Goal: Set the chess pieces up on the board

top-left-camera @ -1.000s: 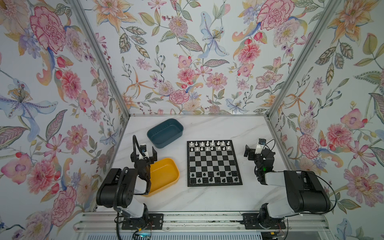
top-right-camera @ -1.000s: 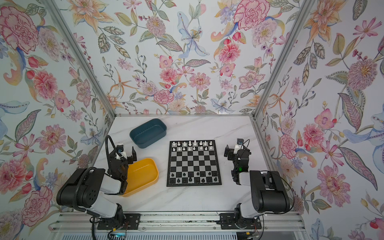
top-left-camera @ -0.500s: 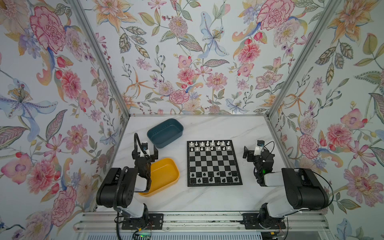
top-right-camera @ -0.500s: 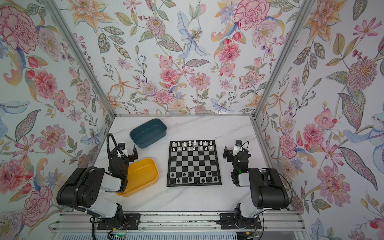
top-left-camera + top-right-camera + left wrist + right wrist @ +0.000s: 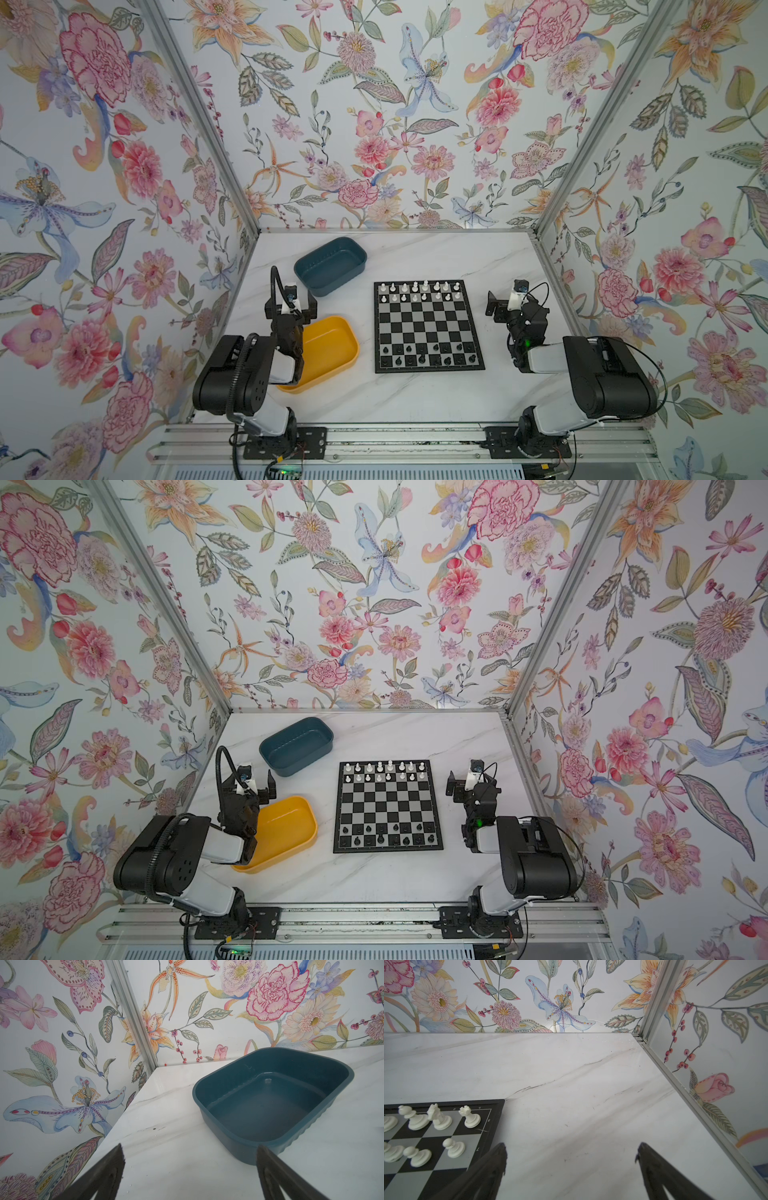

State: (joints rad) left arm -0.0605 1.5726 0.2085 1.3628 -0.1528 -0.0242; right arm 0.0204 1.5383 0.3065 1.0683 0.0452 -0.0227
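While the board [image 5: 428, 328] sits between the arms — black chess pieces [image 5: 435, 347] on its near rows, white ones [image 5: 424, 286] far — the right gripper [image 5: 505, 305] is nearer, just beside its far corner; left gripper [image 5: 291, 307] hangs by the yellow tray [image 5: 332, 345]. Both jaws spread, empty.

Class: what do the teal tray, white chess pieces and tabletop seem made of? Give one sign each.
Teal tray: likely moulded plastic, matte, ribbed outer wall. White chess pieces: probably plastic, smooth, glossy. Tabletop: marble-look, grey veins; stone or laminate unclear.
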